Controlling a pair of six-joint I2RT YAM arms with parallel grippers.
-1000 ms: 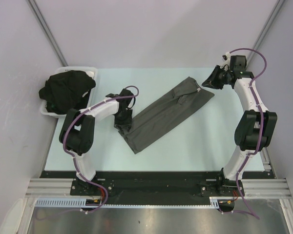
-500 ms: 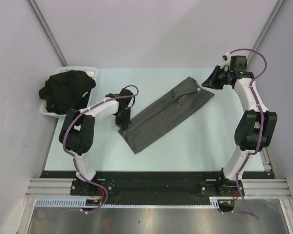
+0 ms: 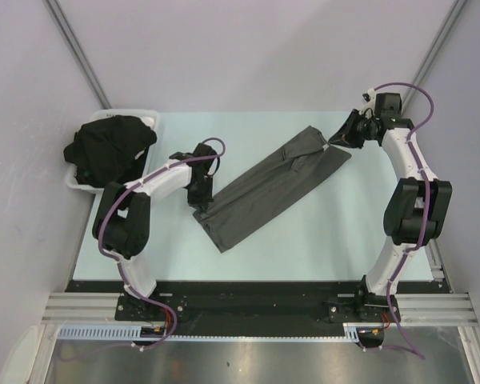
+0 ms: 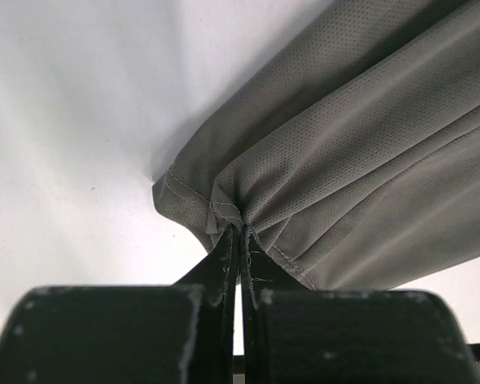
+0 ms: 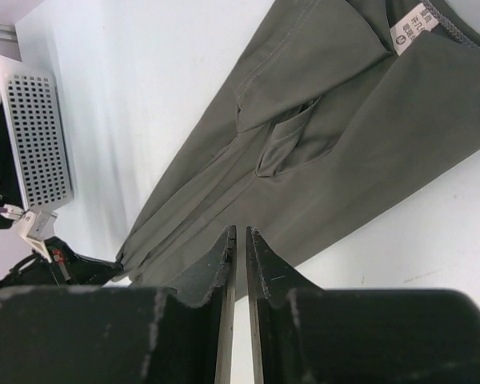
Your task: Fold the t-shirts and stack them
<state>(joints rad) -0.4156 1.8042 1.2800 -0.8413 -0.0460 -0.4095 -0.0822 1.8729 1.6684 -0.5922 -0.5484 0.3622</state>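
Note:
A charcoal grey t-shirt (image 3: 268, 188), folded into a long strip, lies diagonally across the table. My left gripper (image 3: 201, 200) is shut on the hem corner at its near-left end; the left wrist view shows the stitched hem (image 4: 224, 210) bunched at the tips of my left gripper (image 4: 238, 229). My right gripper (image 3: 341, 138) hovers by the collar end, where a white label (image 5: 416, 36) shows. In the right wrist view the right gripper (image 5: 240, 230) has its jaws almost together with nothing between them. Black t-shirts (image 3: 108, 148) lie heaped in the tray.
The white perforated tray (image 3: 150, 117) stands at the table's far-left corner, and its wall (image 5: 36, 144) also shows in the right wrist view. Grey walls close in the back and both sides. The pale table (image 3: 320, 232) ends near the arm bases.
My left gripper has closed on the grey shirt's hem corner and shifted slightly. The right gripper has stayed by the collar end.

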